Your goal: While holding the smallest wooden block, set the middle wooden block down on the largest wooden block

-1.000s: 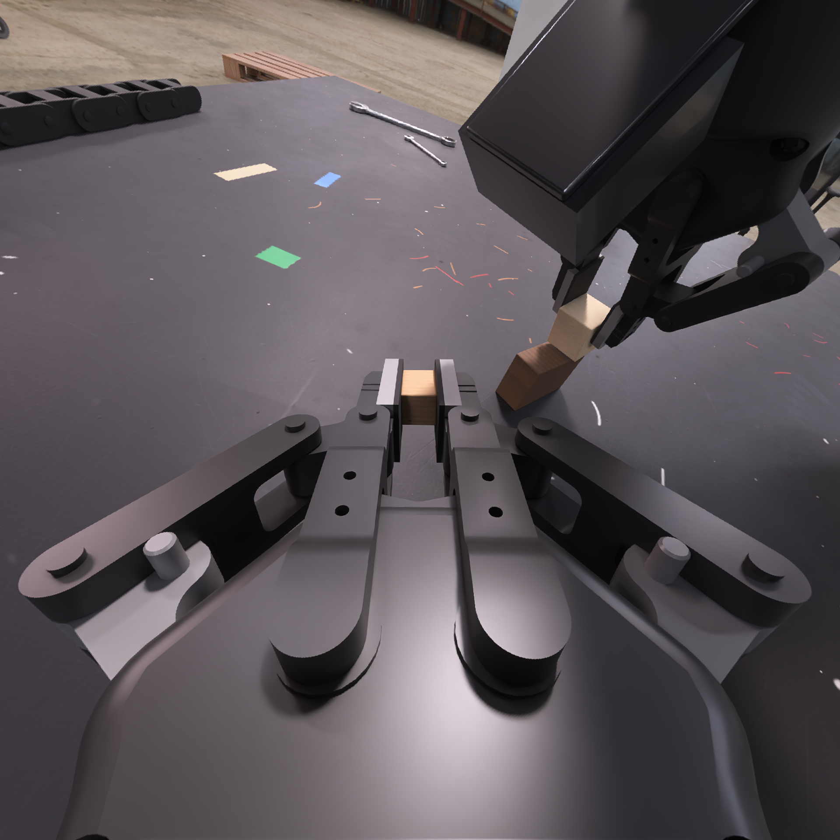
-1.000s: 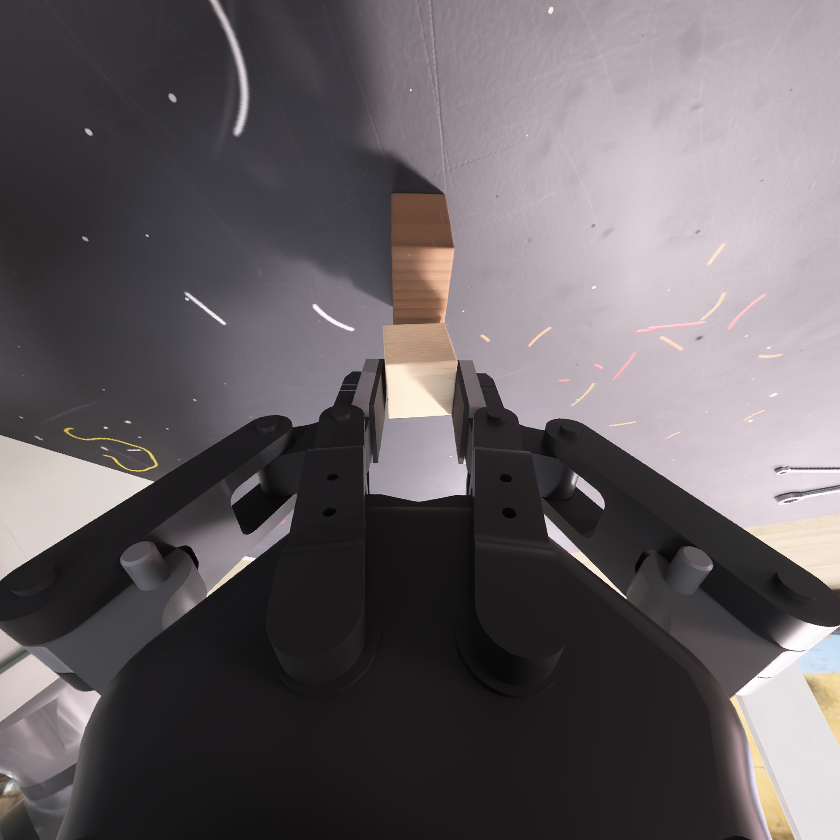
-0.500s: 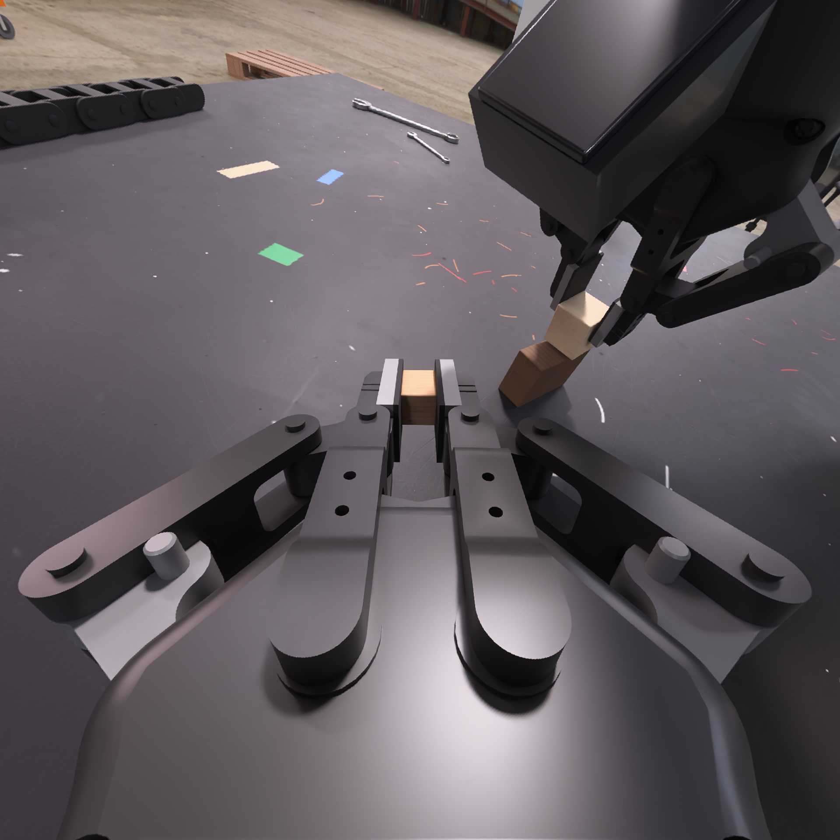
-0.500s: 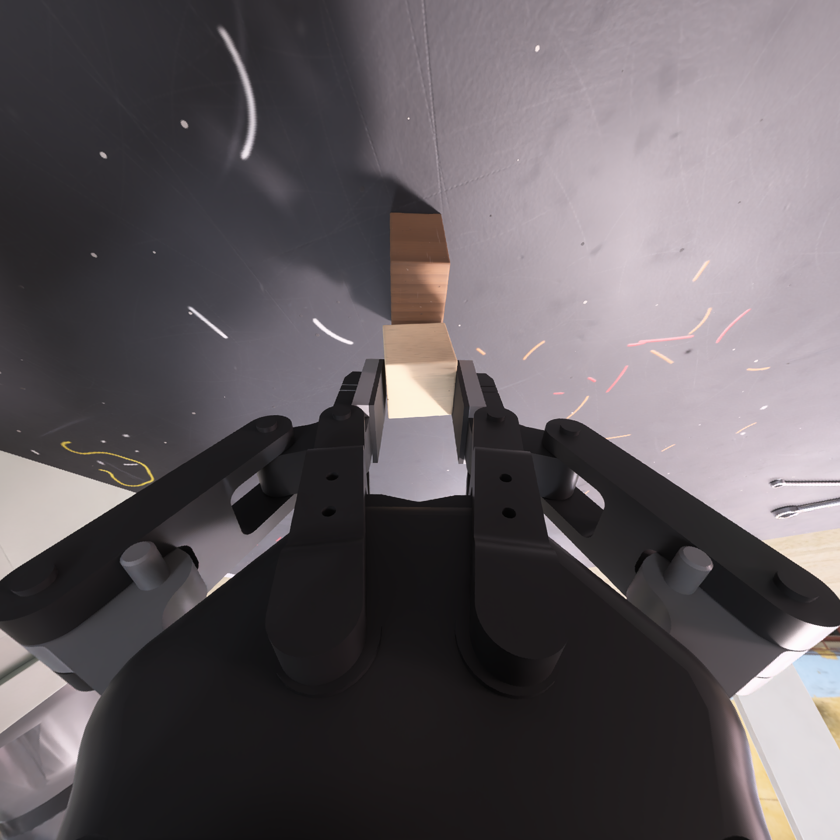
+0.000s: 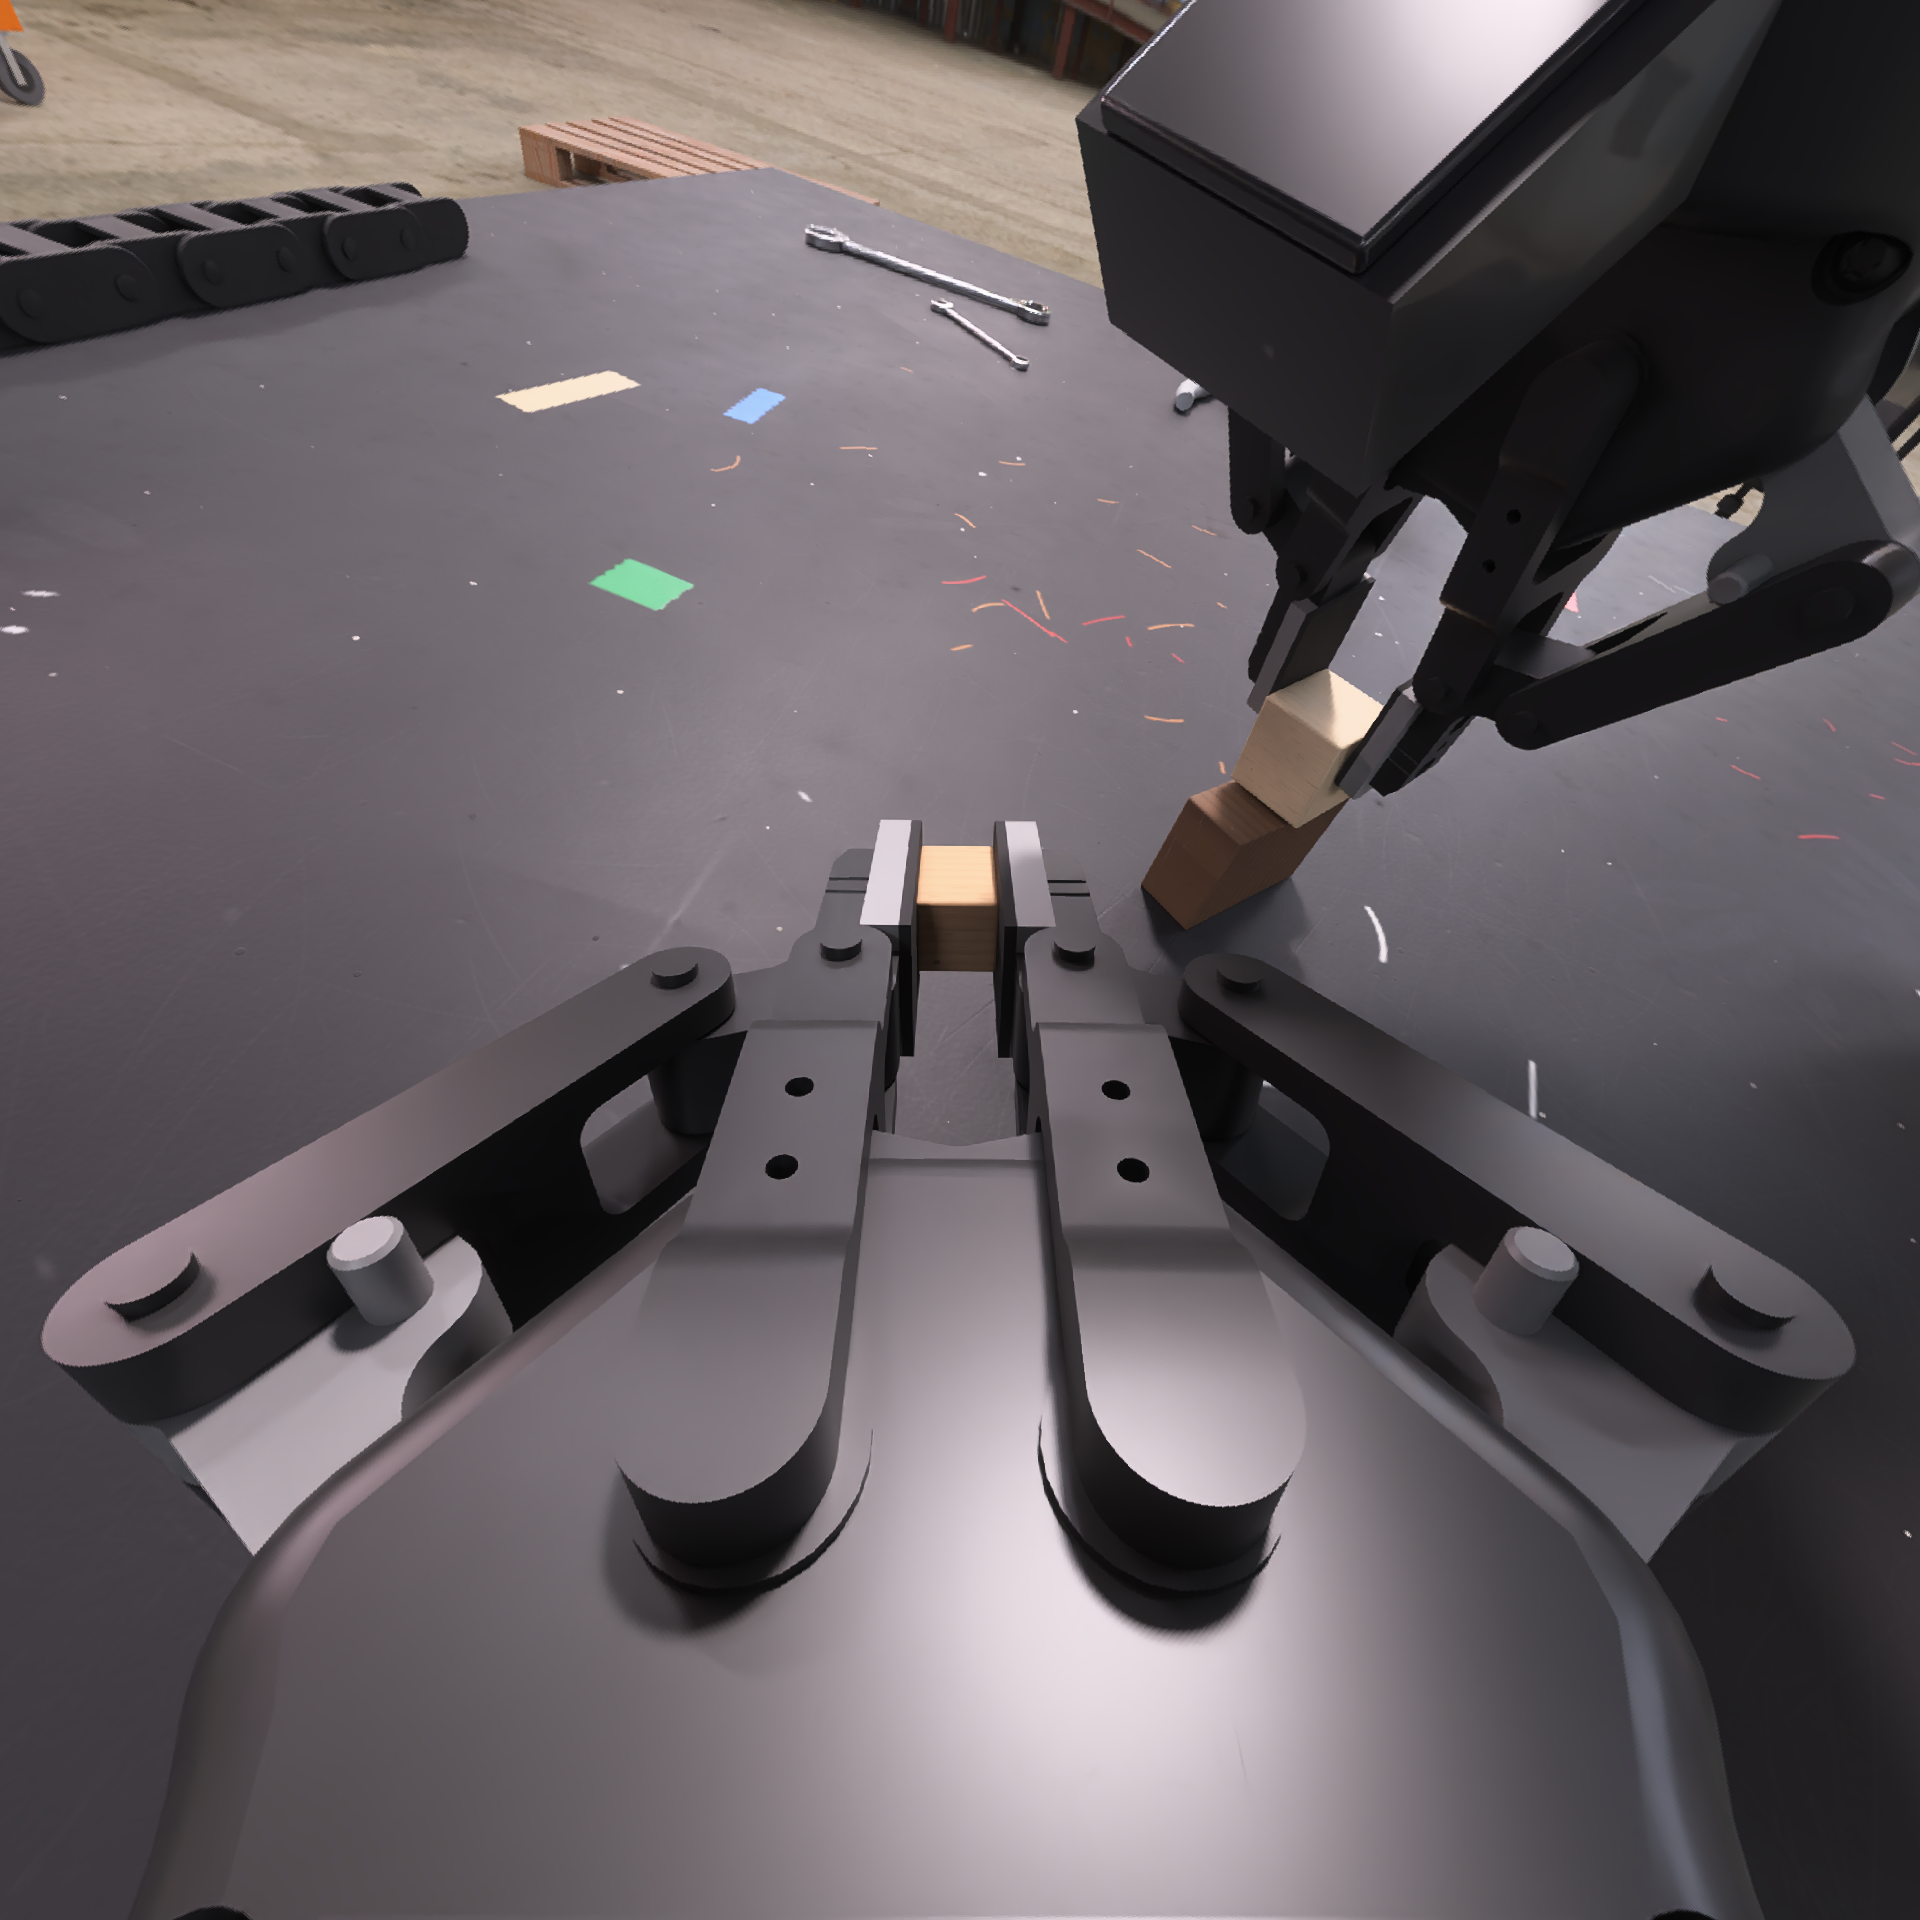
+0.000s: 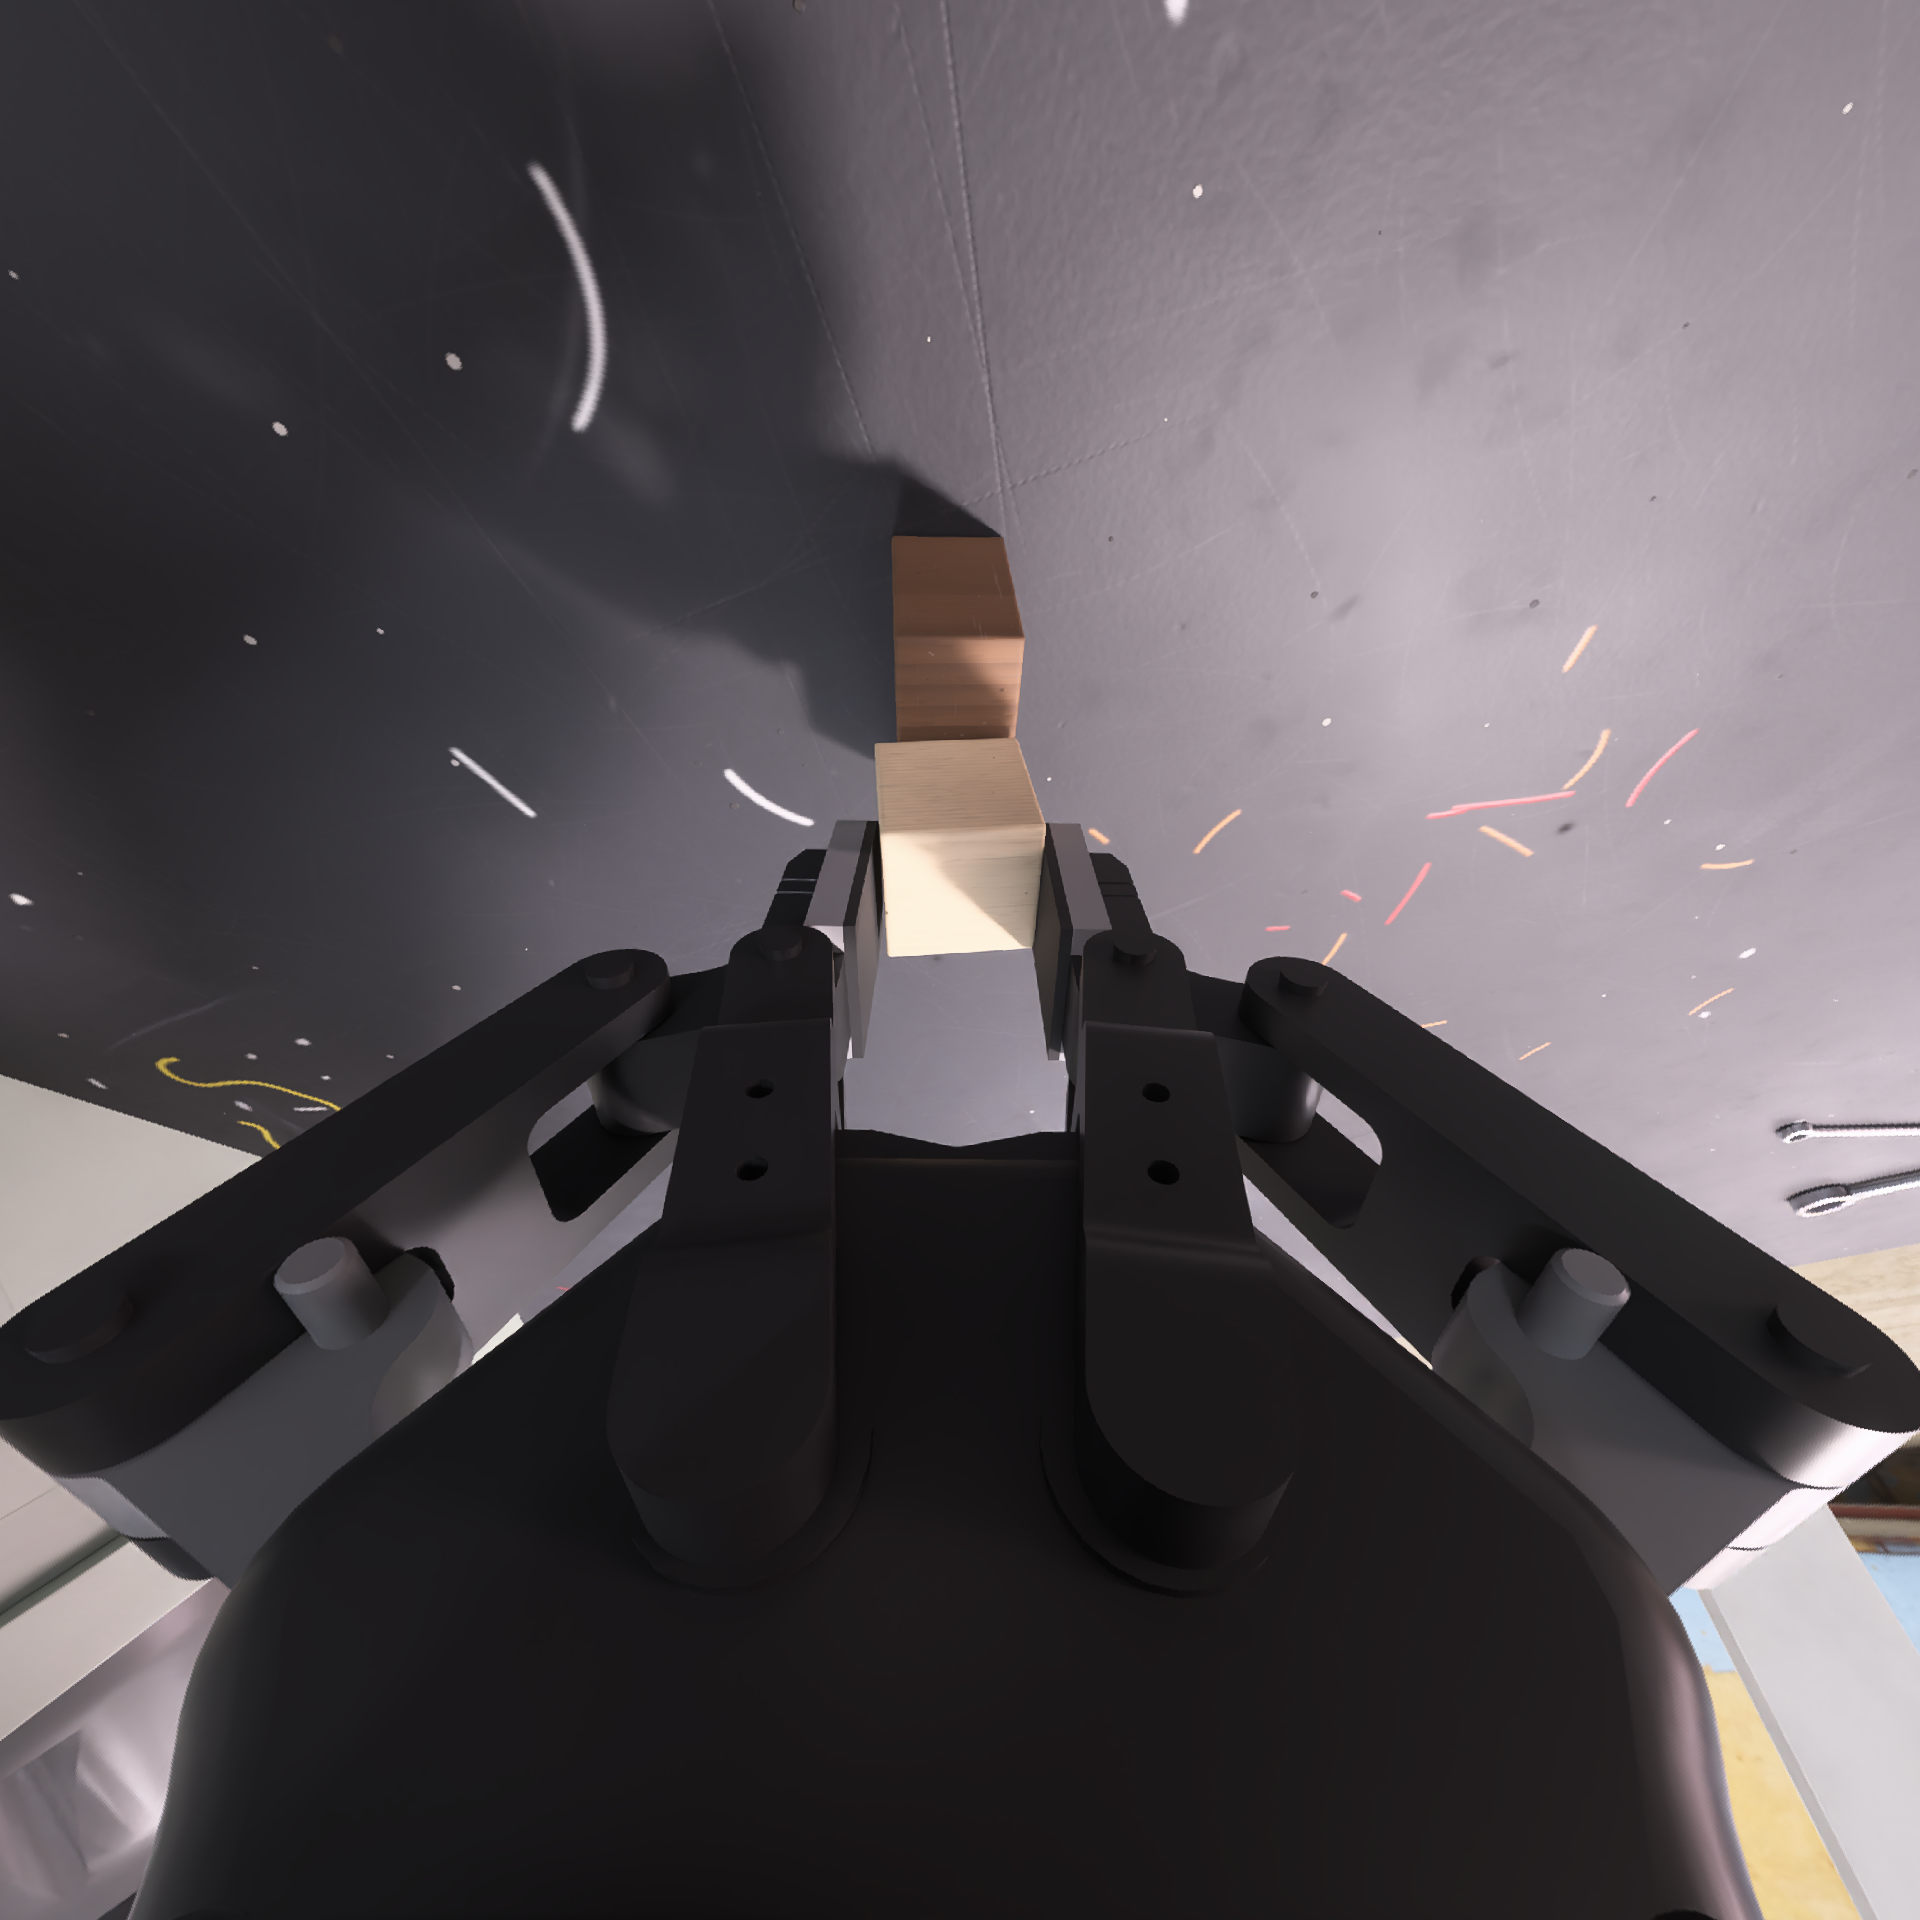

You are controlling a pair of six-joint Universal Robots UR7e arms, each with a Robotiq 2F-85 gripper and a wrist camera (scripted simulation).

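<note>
dark table | largest wooden block | two wrenches | cable chain

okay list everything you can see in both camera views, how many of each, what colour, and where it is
smallest wooden block: 1, tan, clamped in the left gripper
middle wooden block: 1, pale cream, in the right gripper, above the largest block
largest wooden block: 1, brown, on the table
wrenches: 2, silver, far table edge
colour patches: 3, green, blue, beige, flat on table
cable chain: 1, black, far left edge
pallet: 1, reddish wood, on the floor beyond
table: 1, dark grey, scuffed
left gripper: 1, dark grey
right gripper: 1, black
</note>
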